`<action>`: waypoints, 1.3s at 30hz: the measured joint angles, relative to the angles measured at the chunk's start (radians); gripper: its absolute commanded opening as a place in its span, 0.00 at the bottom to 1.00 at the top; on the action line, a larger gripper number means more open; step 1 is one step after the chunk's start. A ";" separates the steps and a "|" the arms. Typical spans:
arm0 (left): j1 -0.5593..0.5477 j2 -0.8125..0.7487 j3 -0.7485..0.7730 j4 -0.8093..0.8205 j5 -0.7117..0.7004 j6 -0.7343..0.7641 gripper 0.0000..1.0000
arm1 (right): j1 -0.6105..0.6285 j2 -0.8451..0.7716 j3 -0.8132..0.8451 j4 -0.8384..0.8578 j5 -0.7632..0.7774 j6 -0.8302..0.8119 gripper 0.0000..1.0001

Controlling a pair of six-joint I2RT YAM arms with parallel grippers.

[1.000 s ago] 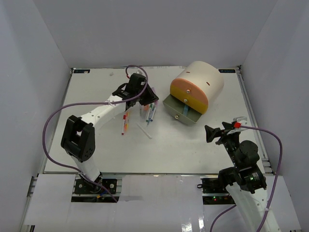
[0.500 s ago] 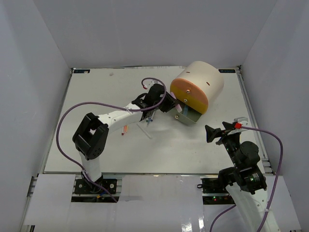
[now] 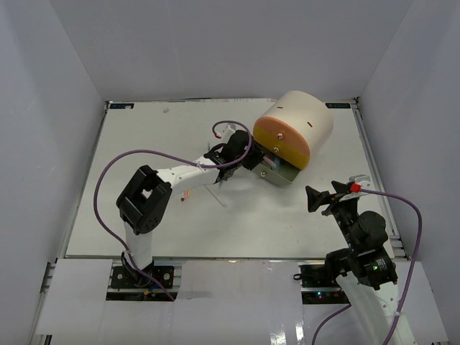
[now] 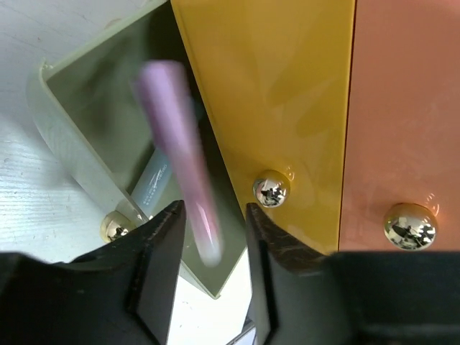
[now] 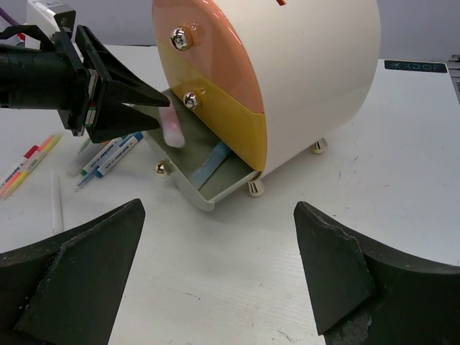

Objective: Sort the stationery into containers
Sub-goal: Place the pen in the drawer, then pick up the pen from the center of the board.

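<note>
The cream organiser point(image 3: 305, 115) lies on its side, its grey bottom drawer point(image 5: 215, 183) pulled out; the yellow drawer point(image 4: 273, 93) and orange-pink drawer point(image 4: 402, 108) are closed. My left gripper point(image 4: 215, 215) hovers over the open drawer, jaws parted. A purple pen point(image 4: 180, 144), blurred, hangs loose between the fingers with a gap on both sides, its far end over the drawer. A pale blue pen point(image 5: 215, 158) lies inside. In the top view the left gripper point(image 3: 253, 159) is at the drawer mouth. My right gripper point(image 5: 217, 207) is wide open and holds nothing, near the table's right front.
More stationery lies on the table left of the drawer: blue-and-white markers point(image 5: 108, 154), an orange-yellow marker point(image 5: 29, 162) and a white bar point(image 5: 56, 201). The left arm's purple cable point(image 3: 108, 172) loops over the table's left side. White walls enclose the table.
The left arm swung right from the pile of stationery to the open grey drawer, carrying the purple pen. Its jaws have parted and the pen is now loose. The right arm stayed still.
</note>
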 measured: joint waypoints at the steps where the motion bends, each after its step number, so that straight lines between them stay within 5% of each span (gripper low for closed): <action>1: 0.000 0.003 0.000 0.001 -0.002 -0.003 0.53 | 0.000 0.000 0.000 0.000 0.000 0.000 0.91; 14: -0.005 0.005 0.000 -0.011 -0.021 0.045 0.59 | 0.000 -0.002 0.000 0.000 0.000 0.000 0.91; 28: 0.126 -0.255 0.013 -0.351 -0.119 0.596 0.71 | 0.000 -0.002 0.000 0.000 -0.001 0.000 0.91; 39: 0.258 0.008 0.124 -0.529 -0.043 0.937 0.65 | 0.000 0.000 0.000 0.000 -0.002 0.000 0.91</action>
